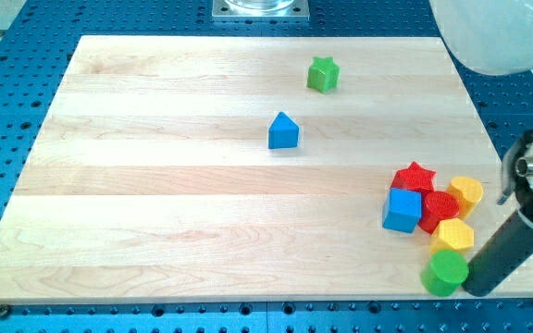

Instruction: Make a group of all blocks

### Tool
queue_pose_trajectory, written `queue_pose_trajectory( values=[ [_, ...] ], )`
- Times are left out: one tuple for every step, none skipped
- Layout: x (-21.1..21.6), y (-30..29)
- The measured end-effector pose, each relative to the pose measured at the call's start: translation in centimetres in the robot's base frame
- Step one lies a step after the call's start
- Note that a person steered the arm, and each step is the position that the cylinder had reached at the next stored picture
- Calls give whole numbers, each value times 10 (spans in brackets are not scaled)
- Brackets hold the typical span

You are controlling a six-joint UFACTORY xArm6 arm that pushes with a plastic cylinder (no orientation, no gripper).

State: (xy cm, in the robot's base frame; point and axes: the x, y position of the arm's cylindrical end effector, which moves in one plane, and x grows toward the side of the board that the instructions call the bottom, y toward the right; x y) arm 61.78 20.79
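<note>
A cluster of blocks sits at the board's lower right: a red star (415, 176), a blue cube (402, 210), a red cylinder (440, 209), a yellow block (466, 193), a yellow hexagonal block (452, 236) and a green cylinder (445, 272). A blue house-shaped block (283, 131) lies alone near the middle top. A green star (322, 74) lies alone near the top. My tip (475, 289) is at the view's bottom right, touching or just right of the green cylinder.
The wooden board (155, 213) lies on a blue perforated table (7, 139). The white arm body (493, 32) fills the view's top right corner. A metal base plate (261, 9) is at the top centre.
</note>
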Motion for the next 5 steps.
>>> queue_pose_trajectory(
  values=[
    [-10,-53],
    [-57,-102],
    [-62,-146],
    [-2,-201],
    [-18,-140]
  ],
)
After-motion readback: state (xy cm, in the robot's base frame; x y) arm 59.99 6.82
